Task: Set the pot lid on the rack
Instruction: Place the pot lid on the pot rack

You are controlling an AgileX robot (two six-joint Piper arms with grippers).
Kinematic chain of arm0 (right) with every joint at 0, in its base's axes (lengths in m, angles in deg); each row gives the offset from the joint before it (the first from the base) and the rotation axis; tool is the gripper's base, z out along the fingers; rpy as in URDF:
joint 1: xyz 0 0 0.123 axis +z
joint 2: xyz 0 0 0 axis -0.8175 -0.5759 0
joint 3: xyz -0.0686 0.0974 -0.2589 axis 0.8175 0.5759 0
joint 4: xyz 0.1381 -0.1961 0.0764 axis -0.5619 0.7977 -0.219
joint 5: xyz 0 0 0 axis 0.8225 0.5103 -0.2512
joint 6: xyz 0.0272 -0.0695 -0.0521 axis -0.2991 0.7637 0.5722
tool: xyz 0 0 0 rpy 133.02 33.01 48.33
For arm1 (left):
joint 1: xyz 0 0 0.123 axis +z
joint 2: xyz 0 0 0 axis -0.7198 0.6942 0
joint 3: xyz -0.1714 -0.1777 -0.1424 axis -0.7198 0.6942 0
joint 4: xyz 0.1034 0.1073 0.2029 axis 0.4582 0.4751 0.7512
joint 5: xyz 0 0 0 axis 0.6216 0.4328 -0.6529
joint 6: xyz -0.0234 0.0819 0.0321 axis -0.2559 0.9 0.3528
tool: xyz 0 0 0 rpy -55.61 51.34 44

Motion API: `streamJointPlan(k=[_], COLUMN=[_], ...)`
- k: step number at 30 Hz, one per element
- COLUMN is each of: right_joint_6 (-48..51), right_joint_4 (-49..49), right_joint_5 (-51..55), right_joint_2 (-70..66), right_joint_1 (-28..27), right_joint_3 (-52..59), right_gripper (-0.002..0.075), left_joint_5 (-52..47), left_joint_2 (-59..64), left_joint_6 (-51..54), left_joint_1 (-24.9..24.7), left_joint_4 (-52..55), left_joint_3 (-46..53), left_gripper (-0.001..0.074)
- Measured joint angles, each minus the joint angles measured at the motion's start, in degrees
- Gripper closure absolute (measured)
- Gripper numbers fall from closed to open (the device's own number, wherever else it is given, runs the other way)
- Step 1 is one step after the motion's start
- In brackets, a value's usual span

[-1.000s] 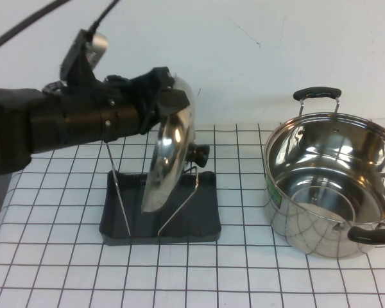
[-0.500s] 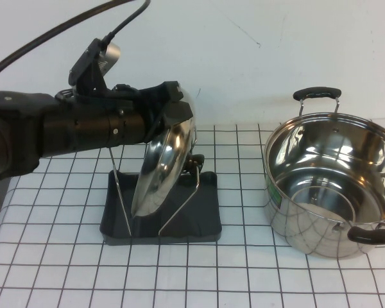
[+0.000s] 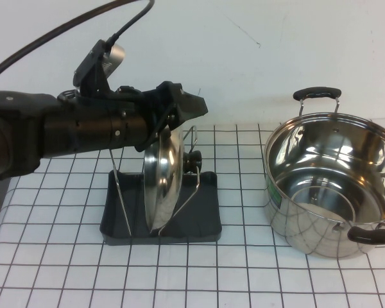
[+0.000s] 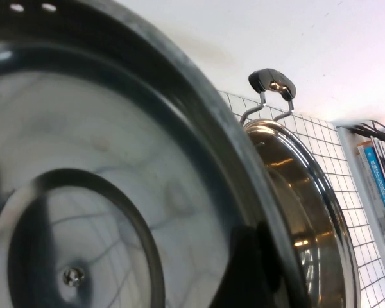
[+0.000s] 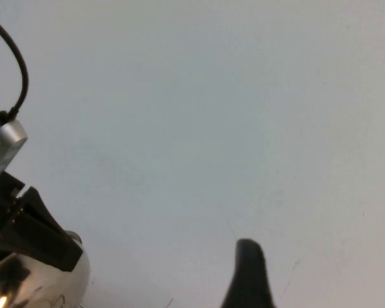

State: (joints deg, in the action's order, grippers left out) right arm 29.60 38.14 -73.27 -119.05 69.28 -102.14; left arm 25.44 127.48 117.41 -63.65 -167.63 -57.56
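One shiny domed steel pot lid (image 3: 164,183) with a black knob stands on edge between the wire uprights of one dark grey tray rack (image 3: 205,212). One deep steel pot (image 3: 330,183) sits at the rack's three o'clock. The left pincer (image 3: 183,110), jaws wide, hovers above the lid's rim. The right pincer (image 5: 247,276) stands open, away from the table.

My left arm (image 3: 64,131) is a thick matte-black cylinder with small bright screw heads along its side. I see a black cable (image 3: 64,25) arching off it to a small wrist camera with a silver barrel (image 3: 113,51). The left gripper (image 3: 179,109) is blocky, angular black plastic.
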Motion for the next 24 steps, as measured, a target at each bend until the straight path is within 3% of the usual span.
streamJointPlan(k=[9, 24], right_joint_6=[0.0, -0.1], right_joint_4=[0.0, 0.0], right_joint_5=[0.0, 1.6], right_joint_2=[0.0, 0.0], right_joint_1=[0.0, 0.0], right_joint_3=[0.0, 0.0], right_gripper=[0.0235, 0.0245], left_joint_5=[-2.0, -14.3], left_joint_2=[-0.1, -0.3], left_joint_6=[0.0, -4.1], left_joint_1=[0.4, 8.6], left_joint_4=[0.5, 5.4], left_joint_3=[0.0, 0.0], left_gripper=[0.026, 0.026])
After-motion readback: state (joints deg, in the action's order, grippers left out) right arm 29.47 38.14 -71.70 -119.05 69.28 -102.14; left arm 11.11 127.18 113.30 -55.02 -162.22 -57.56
